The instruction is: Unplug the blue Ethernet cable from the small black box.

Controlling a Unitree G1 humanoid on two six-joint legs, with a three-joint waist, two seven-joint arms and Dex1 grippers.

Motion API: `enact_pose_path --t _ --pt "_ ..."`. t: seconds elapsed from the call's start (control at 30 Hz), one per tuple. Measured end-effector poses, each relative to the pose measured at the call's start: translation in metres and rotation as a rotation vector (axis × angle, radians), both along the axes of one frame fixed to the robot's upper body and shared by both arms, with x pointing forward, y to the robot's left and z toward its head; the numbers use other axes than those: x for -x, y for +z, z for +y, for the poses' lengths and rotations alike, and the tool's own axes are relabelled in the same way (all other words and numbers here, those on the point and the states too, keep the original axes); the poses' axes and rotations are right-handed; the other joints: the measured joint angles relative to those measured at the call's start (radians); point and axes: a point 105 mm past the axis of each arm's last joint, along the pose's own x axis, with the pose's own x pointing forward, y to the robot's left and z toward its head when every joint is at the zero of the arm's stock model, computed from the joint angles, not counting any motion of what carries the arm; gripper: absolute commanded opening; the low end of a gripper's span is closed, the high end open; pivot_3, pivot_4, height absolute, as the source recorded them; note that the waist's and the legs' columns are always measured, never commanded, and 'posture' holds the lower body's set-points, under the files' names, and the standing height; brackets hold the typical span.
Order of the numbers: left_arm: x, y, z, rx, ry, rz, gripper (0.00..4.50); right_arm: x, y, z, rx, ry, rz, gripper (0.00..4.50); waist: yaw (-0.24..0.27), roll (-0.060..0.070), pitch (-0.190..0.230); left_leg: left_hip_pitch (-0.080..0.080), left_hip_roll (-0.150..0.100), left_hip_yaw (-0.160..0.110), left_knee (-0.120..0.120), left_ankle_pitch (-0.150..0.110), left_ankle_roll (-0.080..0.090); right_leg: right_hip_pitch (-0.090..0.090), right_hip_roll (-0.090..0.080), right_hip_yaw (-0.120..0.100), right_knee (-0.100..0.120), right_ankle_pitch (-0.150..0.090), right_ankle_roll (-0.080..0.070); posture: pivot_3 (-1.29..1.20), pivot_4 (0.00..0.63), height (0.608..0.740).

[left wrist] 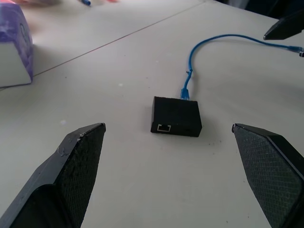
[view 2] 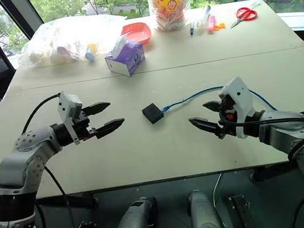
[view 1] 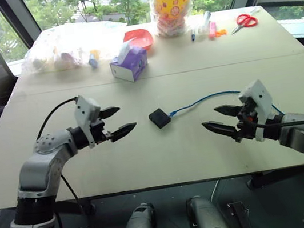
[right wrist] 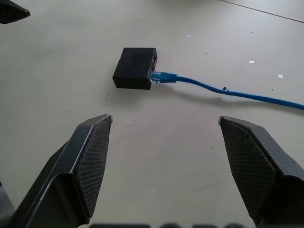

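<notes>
- Windows and green trees stand behind the pale table, whose far edge carries a purple tissue box, a red bowl, a yellow-lidded jar and red scissors.
- Midway across the table, nearer the front edge than the far one, lies the small black box, with the blue Ethernet cable plugged into its side and trailing toward the right edge.
- Left gripper hangs with jaws spread wide and empty, near the box on its left; right gripper hangs likewise parted and empty, near the cable's run on the right.
- Risk, as I judge it: the box looks light and nothing pins it, so a pull on the cable alone would likely drag the box along instead of freeing the plug.
- Another risk: the plug's latch tab probably needs pressing; a plain tug could jam it or strain the cord.
- A pinch on the thin cord rather than the plug could slip.
- Hard to make out: the latch tab itself, and which way it faces.
- The cable's far end runs behind the right gripper, so where it ends is hidden.
</notes>
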Motion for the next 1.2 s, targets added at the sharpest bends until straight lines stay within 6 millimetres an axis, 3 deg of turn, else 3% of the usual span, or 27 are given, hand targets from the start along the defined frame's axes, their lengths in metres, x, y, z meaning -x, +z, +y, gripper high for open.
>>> enact_pose_path --t 0.23,0.57,1.07,1.2 --pt "-0.002 0.005 -0.001 0.010 -0.023 0.002 4.46 -0.004 0.014 0.005 0.012 0.031 -0.022 3.77 0.000 0.000 0.000 -0.001 0.000 0.000 0.000 -0.001 0.001 0.001 0.000 0.000 -0.004 0.001 0.000 0.00 0.150 0.740" --pt "-0.006 0.014 -0.004 0.040 -0.014 -0.015 4.46 -0.002 0.014 0.006 0.085 0.088 0.027 3.77 0.000 0.000 0.000 -0.002 0.000 0.001 0.000 -0.001 0.003 0.001 0.001 0.000 -0.006 0.001 -0.001 0.00 0.150 0.740" --pt "-0.005 0.011 -0.006 0.026 -0.032 -0.021 4.46 -0.007 0.023 0.012 0.134 0.153 0.014 3.77 0.000 0.000 0.000 -0.002 -0.001 0.001 0.000 -0.001 0.003 0.001 0.001 0.000 -0.006 0.001 -0.001 0.00 0.150 0.740" --pt "-0.003 0.008 -0.008 0.012 -0.048 -0.012 4.46 -0.019 0.023 0.018 0.202 0.216 0.017 3.77 -0.004 0.000 0.000 -0.001 0.000 0.002 0.000 -0.001 0.003 0.001 0.001 0.000 -0.006 0.001 -0.001 0.00 0.150 0.740"
